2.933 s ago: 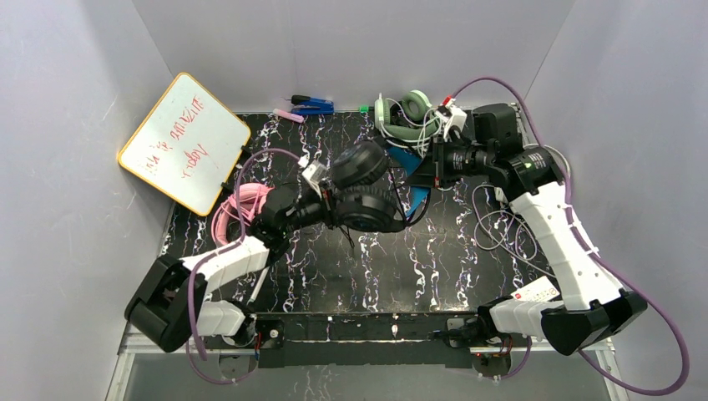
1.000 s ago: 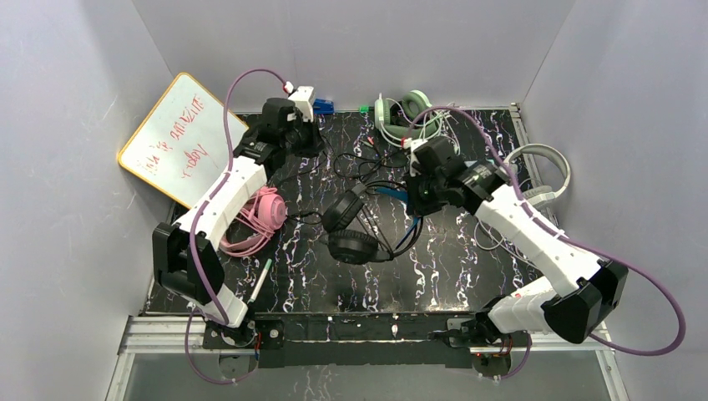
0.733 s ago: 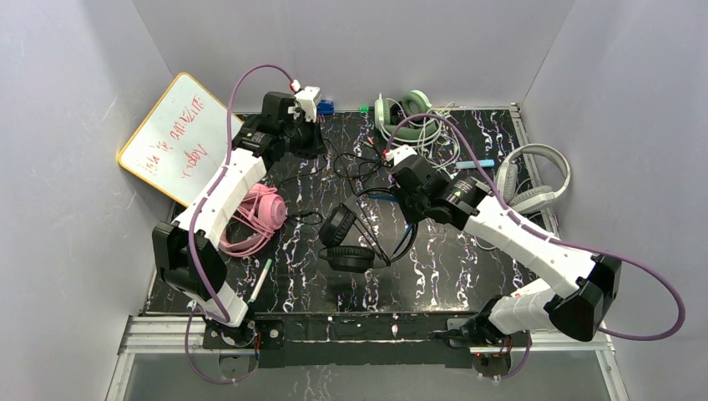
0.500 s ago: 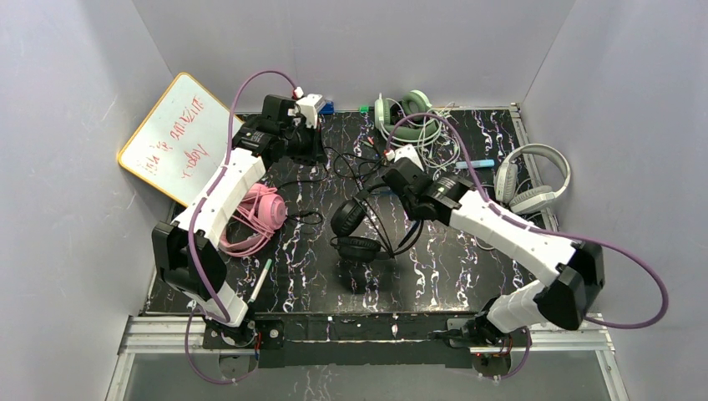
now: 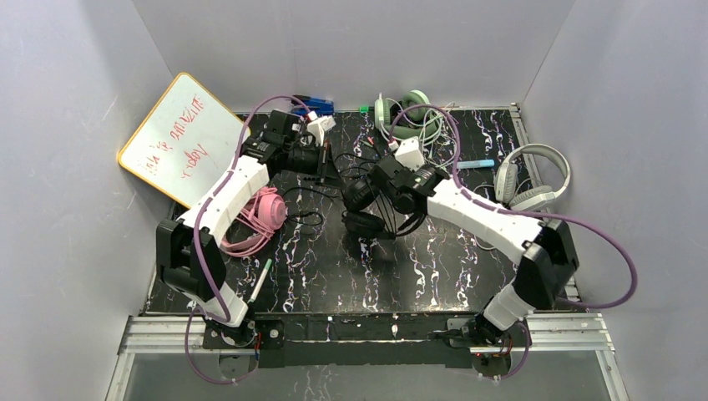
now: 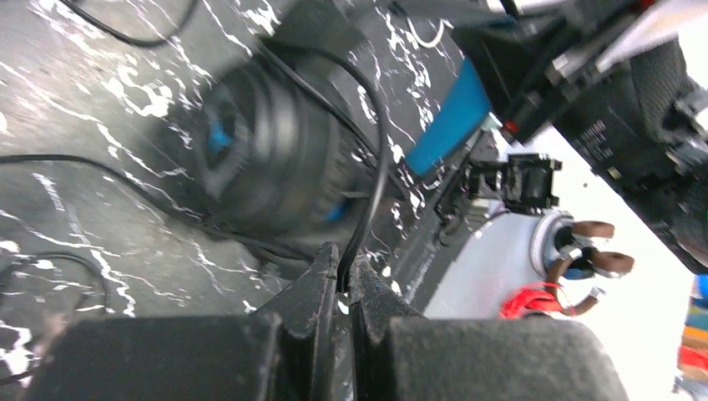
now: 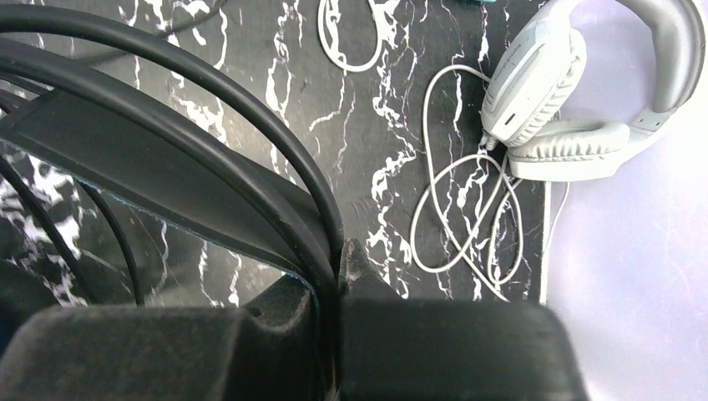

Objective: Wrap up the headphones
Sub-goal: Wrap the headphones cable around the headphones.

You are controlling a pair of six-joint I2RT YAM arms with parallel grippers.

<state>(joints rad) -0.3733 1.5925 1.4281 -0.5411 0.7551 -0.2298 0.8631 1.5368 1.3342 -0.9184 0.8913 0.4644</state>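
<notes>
Black-and-blue headphones [image 5: 367, 205] sit at the middle of the table [image 5: 334, 271], held between the two arms. They appear lifted, with a shadow on the marbled top below them.

Left arm [image 5: 221, 196]: stretched forward from its base toward the far side, wrist turned to the right. Left gripper [image 5: 327, 159] is closed tight on the thin black cord [image 6: 367, 192], which runs from the fingertips [image 6: 330, 263] up around the blurred ear cup [image 6: 267, 159].

Right arm [image 5: 493, 221]: elbow bent sharply at the right, forearm reaching left across the table. Right gripper [image 5: 382, 185] is clamped on the headband [image 7: 167, 175], jaws nearly together.

Pink headphones [image 5: 259, 213] lie to the left and white-grey headphones [image 5: 530, 180] at the right edge, both apart from the grippers.
</notes>
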